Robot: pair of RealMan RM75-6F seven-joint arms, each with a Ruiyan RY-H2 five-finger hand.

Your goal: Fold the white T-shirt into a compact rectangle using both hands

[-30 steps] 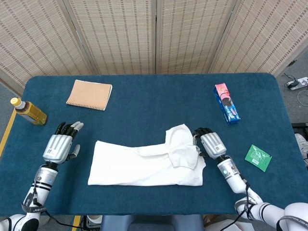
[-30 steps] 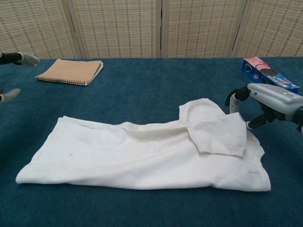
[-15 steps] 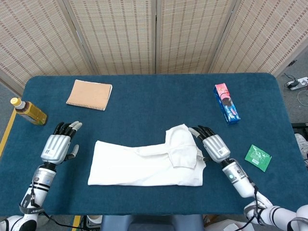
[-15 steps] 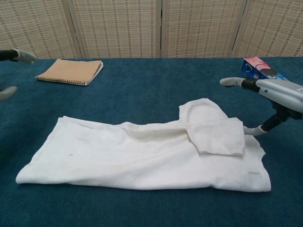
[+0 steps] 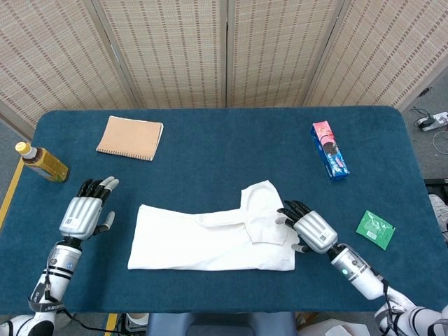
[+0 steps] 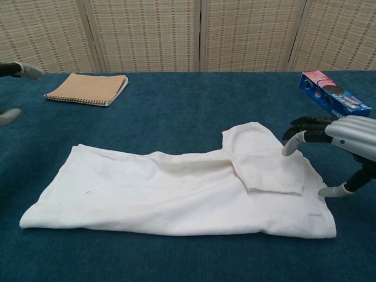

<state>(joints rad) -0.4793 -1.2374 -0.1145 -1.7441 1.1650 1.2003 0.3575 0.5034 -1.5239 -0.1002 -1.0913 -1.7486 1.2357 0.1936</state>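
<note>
- Since the previous frames, your right hand (image 5: 313, 229) has drawn back toward the near edge of the surface (image 5: 210, 140) and now sits lower along the right side of the white T-shirt (image 5: 210, 238); the shirt itself has not shifted.
- Your right hand holds nothing. Its fingers are spread and slightly curled, and in the chest view the fingertips (image 6: 289, 150) hover at the folded sleeve (image 6: 273, 171). The thumb tip reaches the shirt's right edge; whether it presses the cloth cannot be told.
- Your left hand (image 5: 85, 211) has stayed where it was, just beside the shirt's left end and clear of it. Its fingers are extended and apart, gripping nothing. In the chest view only its fingertips (image 6: 23, 70) show at the left border.
- The white T-shirt lies flat near the front middle of the surface as a long horizontal band. The sleeve is folded over onto the body at the right end, and a rounded flap rises above the band there.
- A tan notebook (image 5: 130, 138) lies well apart from the shirt toward the far left.
- A bottle (image 5: 42, 163) with a yellow cap stands upright at the left edge of the surface.
- A blue and pink box (image 5: 329, 150) lies toward the far right.
- A green packet (image 5: 375, 229) lies near the right edge, beyond your right hand.
</note>
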